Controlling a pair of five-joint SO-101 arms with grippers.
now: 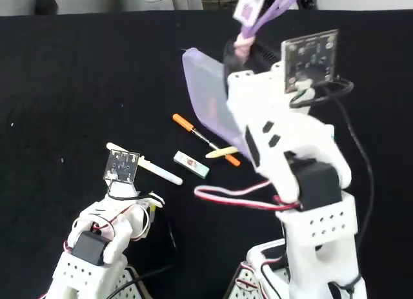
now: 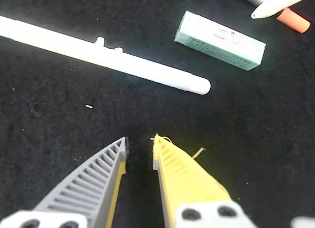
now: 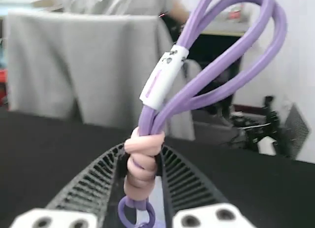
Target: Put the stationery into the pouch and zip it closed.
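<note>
My right gripper [image 3: 141, 156] is raised above the table and shut on the pink wrap [image 3: 142, 161] of the pouch's purple strap [image 1: 261, 11]. The lilac pouch [image 1: 205, 95] hangs tilted below it. On the black table lie a white pen [image 2: 103, 55], a mint eraser [image 2: 220, 40], an orange-capped pen [image 1: 193, 132] and a cream pen [image 1: 221, 152]. Low over the table, my left gripper [image 2: 139, 139] is open by a narrow gap with nothing in it. Its tips are a short way from the white pen [image 1: 145, 164] and not touching it.
The table is covered with a black cloth [image 1: 77, 86]. The right arm's white body [image 1: 303, 183] stands tall at the front right, with red and white cables [image 1: 232, 199] trailing beside it. A grey chair back [image 3: 74, 65] stands behind the table.
</note>
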